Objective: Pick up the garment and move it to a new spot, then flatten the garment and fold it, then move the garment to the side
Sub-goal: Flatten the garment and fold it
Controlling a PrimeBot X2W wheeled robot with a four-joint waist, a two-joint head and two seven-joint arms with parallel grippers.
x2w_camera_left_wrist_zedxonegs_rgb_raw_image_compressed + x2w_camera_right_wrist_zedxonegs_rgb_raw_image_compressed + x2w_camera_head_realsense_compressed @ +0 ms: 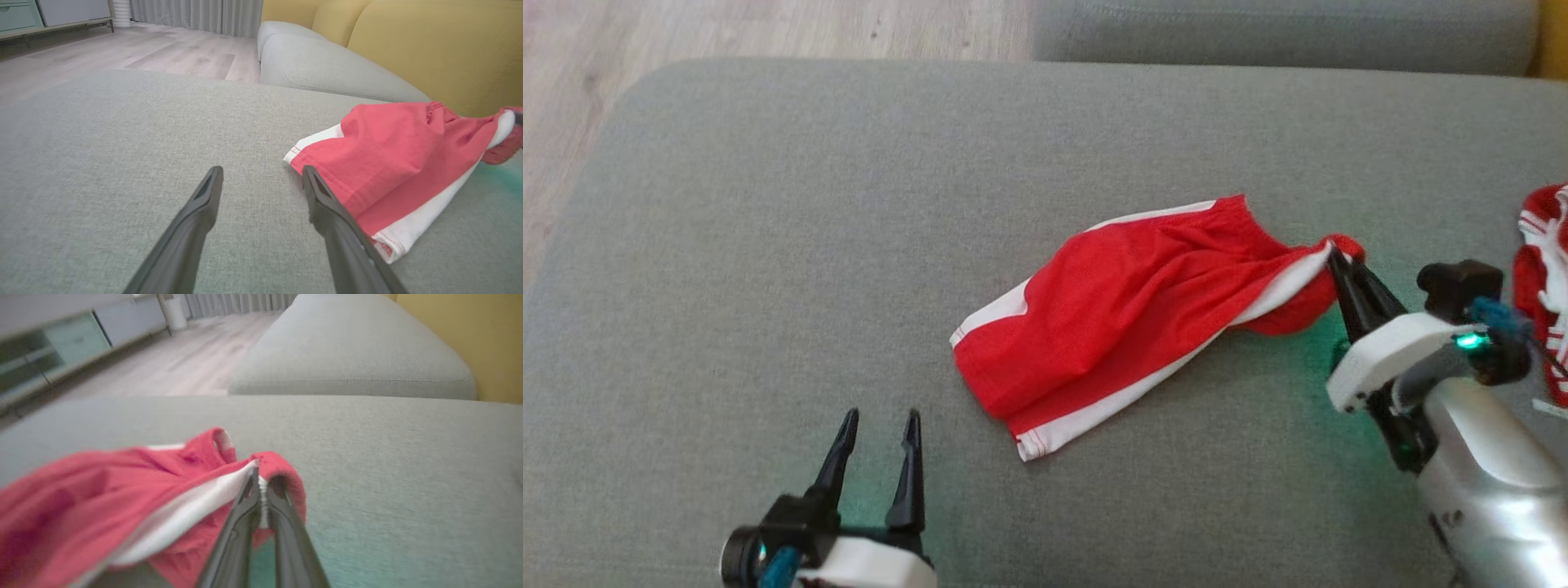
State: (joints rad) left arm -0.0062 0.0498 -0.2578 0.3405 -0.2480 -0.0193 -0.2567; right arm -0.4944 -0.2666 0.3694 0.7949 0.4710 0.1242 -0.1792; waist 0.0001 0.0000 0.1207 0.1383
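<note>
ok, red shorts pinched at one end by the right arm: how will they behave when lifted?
Probably floppy: the red shorts bunch and wrinkle where the right fingers pinch them, so the rest would likely hang limp. Thin fabric, so likely light. May drag rather than slide on the textured grey cushion.

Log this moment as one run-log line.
phase: releasing | right gripper: opening on red shorts, one end | left gripper: open, apart from shorts | surface: grey cushion

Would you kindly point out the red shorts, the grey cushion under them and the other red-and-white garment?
Red shorts (1127, 302), head view, middle of the red panel.
Grey cushion (768, 245), head view, bare fabric left of the shorts.
Other red-and-white garment (1535, 286), head view, red cloth at the right edge.
</note>
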